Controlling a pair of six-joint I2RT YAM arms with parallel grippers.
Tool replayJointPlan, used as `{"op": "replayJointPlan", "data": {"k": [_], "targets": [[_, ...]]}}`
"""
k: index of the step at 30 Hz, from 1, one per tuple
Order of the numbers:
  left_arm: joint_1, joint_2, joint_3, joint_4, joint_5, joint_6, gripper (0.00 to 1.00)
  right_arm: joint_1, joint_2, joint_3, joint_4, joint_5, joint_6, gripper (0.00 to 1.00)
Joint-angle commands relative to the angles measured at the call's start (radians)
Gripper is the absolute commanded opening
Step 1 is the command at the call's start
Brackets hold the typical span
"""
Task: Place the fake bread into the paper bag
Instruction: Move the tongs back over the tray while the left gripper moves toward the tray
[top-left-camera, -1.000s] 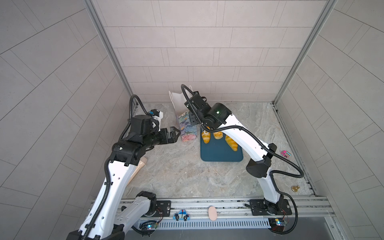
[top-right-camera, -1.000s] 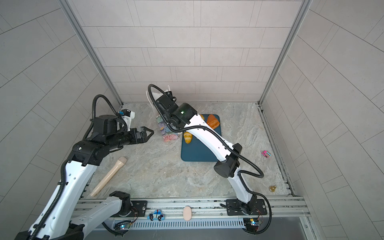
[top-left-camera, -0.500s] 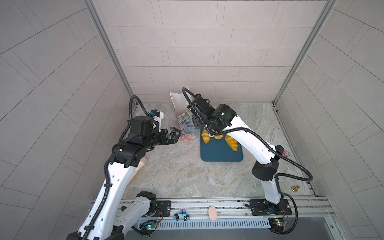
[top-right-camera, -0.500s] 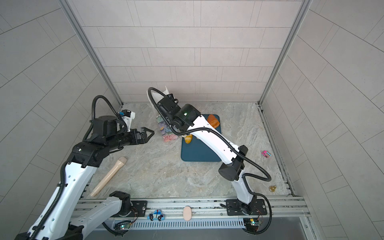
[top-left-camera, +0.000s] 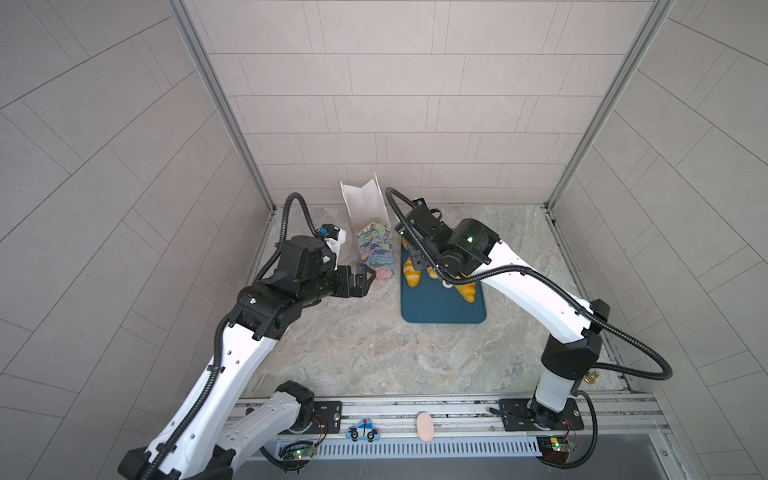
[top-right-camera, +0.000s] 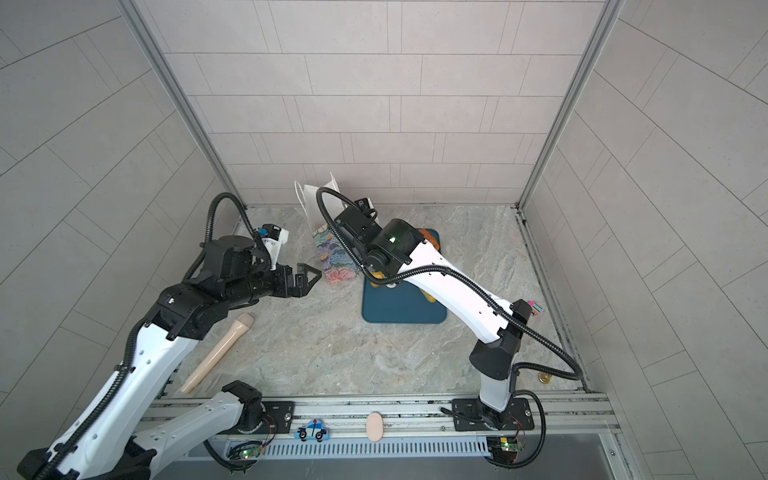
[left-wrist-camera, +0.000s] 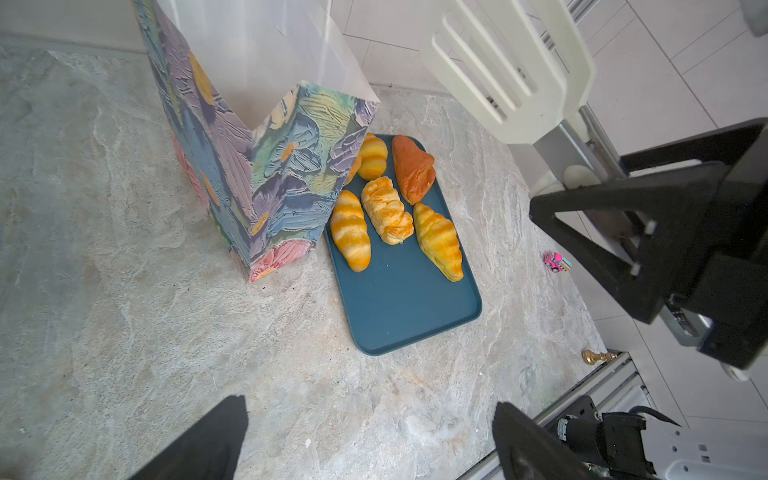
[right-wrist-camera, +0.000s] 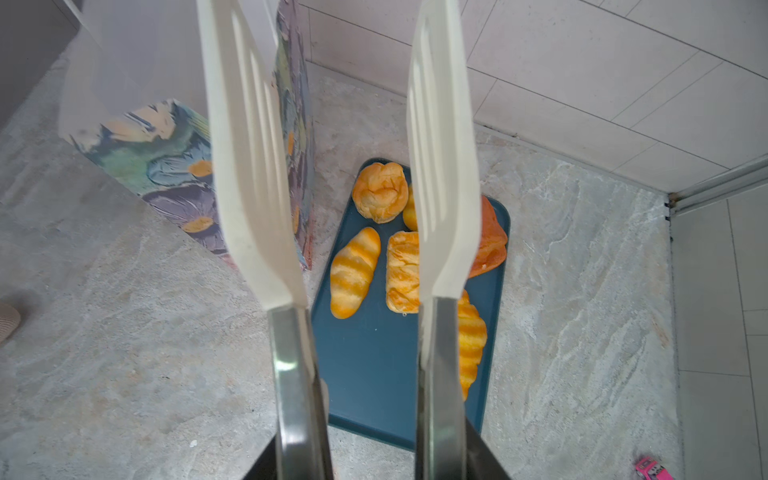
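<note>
Far left on the desk lies a beige stick, apart from everything else. Next we see the left jaws spread wide and empty, held low just beside the bag, level with its lower part. We cannot tell whether they touch it. The bag stands upright near the back wall with its mouth open, and we cannot see inside. Its base sits right at the left edge of a blue tray.

The bread lies on the tray's far half. We count six pieces: two striped croissants, a flaky pastry, a round roll, a smaller roll and a darker orange-brown one.

The right jaws clamp the steel handles of white tongs. The slotted blades hang apart above the tray, with nothing between them.

Further right on the desk lie a pink toy and a small brass piece, well apart from the tray.
</note>
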Motion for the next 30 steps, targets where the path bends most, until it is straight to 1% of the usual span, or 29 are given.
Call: {"op": "replayJointPlan", "data": {"k": [1, 10, 18, 24, 30], "targets": [[-0.039, 0.017, -0.012, 0.020, -0.046, 0.008, 1.00, 0.004, -0.104, -0.086, 0.022, 0.073, 0.036, 0.50], [-0.148, 0.082, -0.033, 0.068, -0.057, -0.004, 1.00, -0.031, -0.279, -0.383, 0.025, 0.079, 0.122, 0.52], [-0.205, 0.129, -0.049, 0.095, -0.044, -0.005, 1.00, -0.096, -0.381, -0.632, 0.049, 0.019, 0.199, 0.55], [-0.235, 0.161, -0.062, 0.099, -0.023, -0.006, 1.00, -0.142, -0.436, -0.769, 0.083, -0.027, 0.224, 0.56], [-0.250, 0.186, -0.077, 0.105, -0.002, -0.010, 1.00, -0.160, -0.431, -0.844, 0.059, -0.055, 0.248, 0.57]]}}
